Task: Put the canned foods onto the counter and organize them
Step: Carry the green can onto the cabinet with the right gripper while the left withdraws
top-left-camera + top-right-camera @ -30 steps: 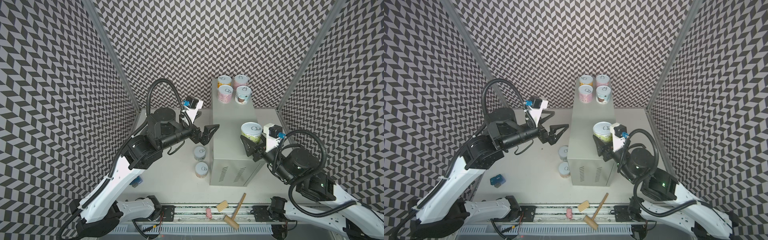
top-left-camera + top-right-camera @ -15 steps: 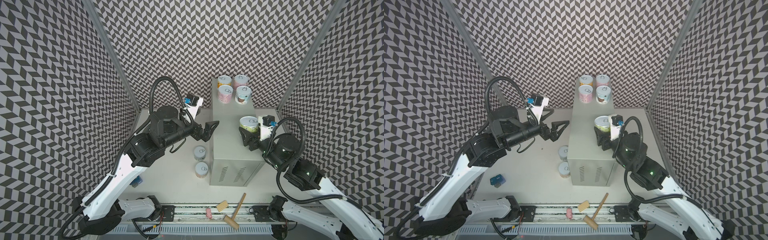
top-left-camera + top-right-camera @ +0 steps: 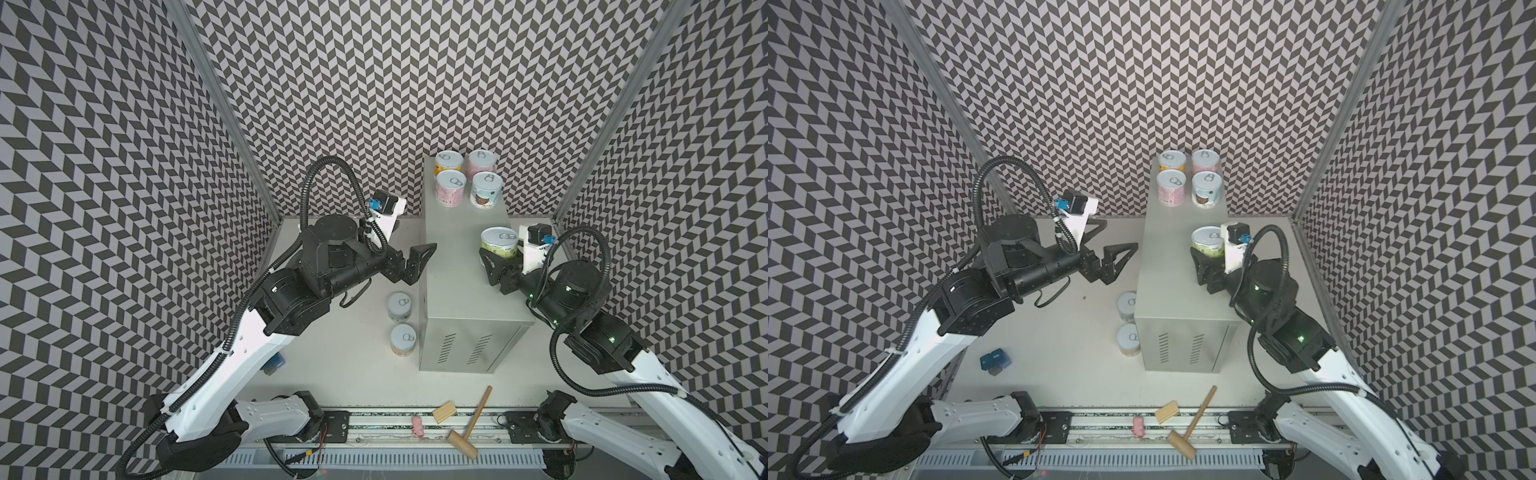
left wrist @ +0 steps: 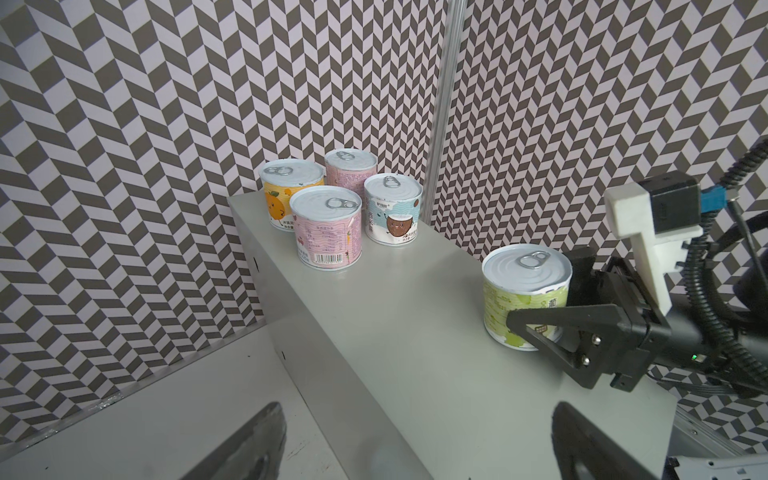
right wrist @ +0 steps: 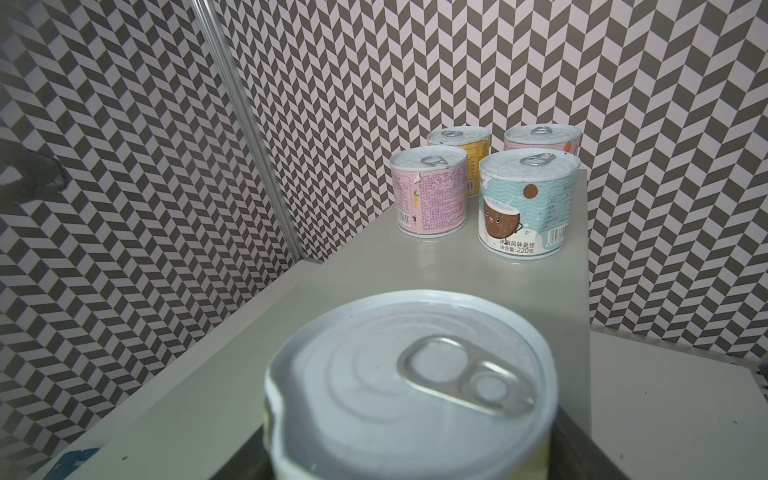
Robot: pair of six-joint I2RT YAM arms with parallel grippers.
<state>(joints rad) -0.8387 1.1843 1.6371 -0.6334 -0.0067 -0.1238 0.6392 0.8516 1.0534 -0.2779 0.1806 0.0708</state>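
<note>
I see two cans [image 3: 400, 306] on the table [image 3: 340, 353] just beside the grey cabinet [image 3: 461, 266], my left gripper [image 3: 1121, 234] wide open and empty, my right gripper [image 3: 501, 259] squeezing a green can [image 4: 525, 286] at the cabinet top's right edge, and four cans [image 3: 451, 189] standing at its far end.

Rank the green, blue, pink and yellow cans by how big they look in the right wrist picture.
1. green can, but it is nearest the camera, so its true size is unsure.
2. blue can.
3. pink can, a little smaller.
4. yellow can, farther back and partly hidden.
</note>
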